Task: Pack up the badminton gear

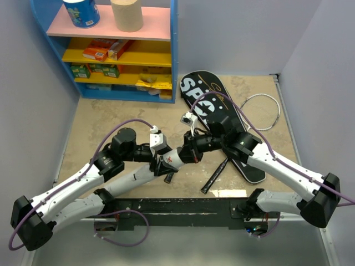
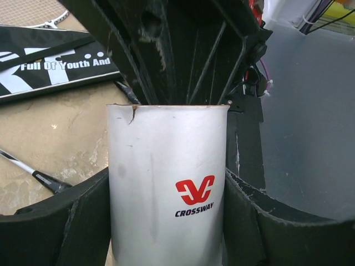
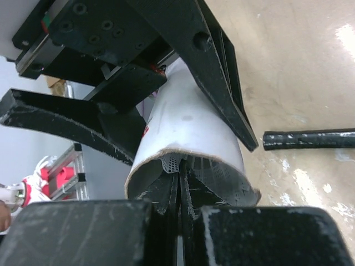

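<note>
Left claw spread wide around the white tube, clamping it, lifted over the middle of the tabletop. Right claw pressed together, tips at the tube's open mouth. Judgement: hold the tube steady, push straight along its axis, spare the rim.

What I can't make out around the white tube

From above, my left arm and right arm cover the spot where the tube meets my right gripper. The right arm also crosses the black bag, leaving only its first letters readable. At the right wrist, the closed tips reach into the tube's mouth, and what they pinch is lost in shadow. The tube's lower end runs off the left wrist picture. A black handle is cut by the right edge. The shelf boxes are too small to read.
</note>
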Action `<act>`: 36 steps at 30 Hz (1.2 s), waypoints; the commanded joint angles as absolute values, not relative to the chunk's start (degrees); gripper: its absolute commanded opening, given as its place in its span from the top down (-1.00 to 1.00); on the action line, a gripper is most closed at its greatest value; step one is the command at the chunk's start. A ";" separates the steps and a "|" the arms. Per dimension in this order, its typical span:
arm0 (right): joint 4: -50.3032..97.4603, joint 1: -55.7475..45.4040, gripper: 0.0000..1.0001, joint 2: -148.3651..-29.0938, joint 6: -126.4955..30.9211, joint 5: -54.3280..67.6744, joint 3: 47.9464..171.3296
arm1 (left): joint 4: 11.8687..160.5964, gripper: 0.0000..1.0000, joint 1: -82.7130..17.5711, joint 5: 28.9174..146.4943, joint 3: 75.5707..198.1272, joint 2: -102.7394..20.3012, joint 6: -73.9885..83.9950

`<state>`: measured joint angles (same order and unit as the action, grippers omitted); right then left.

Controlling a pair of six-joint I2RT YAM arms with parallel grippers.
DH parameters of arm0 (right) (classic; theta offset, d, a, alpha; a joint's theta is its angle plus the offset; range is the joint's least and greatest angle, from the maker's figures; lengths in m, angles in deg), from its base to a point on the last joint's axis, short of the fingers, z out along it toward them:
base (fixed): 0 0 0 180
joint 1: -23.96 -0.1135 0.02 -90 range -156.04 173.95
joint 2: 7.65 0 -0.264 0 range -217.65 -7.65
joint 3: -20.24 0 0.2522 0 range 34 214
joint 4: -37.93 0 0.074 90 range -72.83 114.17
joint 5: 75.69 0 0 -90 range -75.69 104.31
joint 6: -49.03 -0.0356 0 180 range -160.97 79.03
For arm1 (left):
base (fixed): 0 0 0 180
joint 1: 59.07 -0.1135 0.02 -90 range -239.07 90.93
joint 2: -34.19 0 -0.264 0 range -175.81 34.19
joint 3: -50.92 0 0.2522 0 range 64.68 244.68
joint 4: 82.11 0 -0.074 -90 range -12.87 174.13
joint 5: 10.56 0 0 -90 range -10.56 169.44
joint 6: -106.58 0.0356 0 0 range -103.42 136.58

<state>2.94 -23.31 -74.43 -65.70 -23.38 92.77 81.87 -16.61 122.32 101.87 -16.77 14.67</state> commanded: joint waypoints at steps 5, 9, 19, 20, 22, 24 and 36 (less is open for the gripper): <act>18.70 -25.96 1.00 -76.99 -74.01 -27.43 87.63 | 87.03 0.85 -16.36 124.36 103.26 -14.68 14.30; 22.15 -27.46 1.00 -78.66 -76.04 -27.96 86.21 | 87.12 0.85 -16.36 124.18 103.18 -14.59 14.30; 13.37 -27.64 0.21 -76.30 -72.35 -22.27 89.28 | 87.03 0.85 -16.44 123.83 103.18 -14.68 14.30; 10.84 -27.64 0.20 -76.03 -72.00 -21.29 90.85 | 86.94 0.85 -16.36 123.83 103.18 -14.68 14.30; 7.67 -27.64 0.17 -74.28 -71.74 -18.05 92.79 | 86.94 0.85 -16.36 123.74 103.26 -14.77 14.30; 5.81 -27.46 0.13 -72.26 -71.65 -15.40 94.20 | 86.94 0.85 -16.35 123.65 103.26 -14.86 14.30; -16.86 -24.83 -0.03 -69.35 -69.97 10.75 109.14 | 85.71 0.84 -16.36 122.60 103.70 -15.82 14.65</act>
